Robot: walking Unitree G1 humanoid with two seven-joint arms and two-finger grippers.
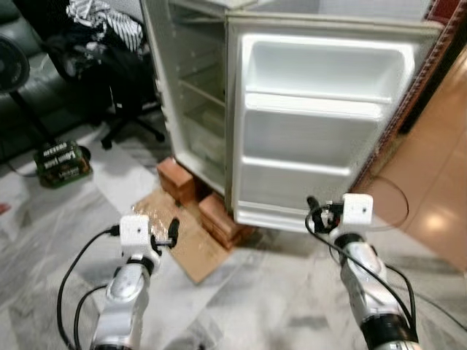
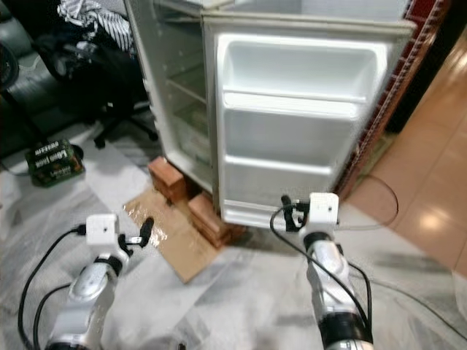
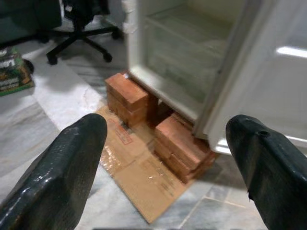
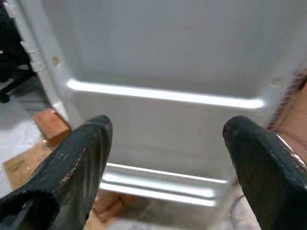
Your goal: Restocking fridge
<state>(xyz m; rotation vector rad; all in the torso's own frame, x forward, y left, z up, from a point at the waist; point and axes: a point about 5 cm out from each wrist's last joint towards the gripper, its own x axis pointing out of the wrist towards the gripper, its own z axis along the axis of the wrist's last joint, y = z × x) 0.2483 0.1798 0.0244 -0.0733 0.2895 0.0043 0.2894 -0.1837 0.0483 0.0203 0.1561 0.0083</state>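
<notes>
Fridge door (image 1: 321,124) liner showing smooth, glossy white plastic. Bricks (image 1: 219,215) beneath looking rough, matt red clay. Cardboard sheet (image 1: 186,240) lying matt brown, partly glossy with tape. Floor (image 1: 277,299) gleaming as polished grey marble.

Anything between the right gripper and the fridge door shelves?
Nothing visible. The right gripper, fingers open, faces the lower shelves of the open fridge door with bare floor between. The left gripper hangs open over the cardboard.
</notes>
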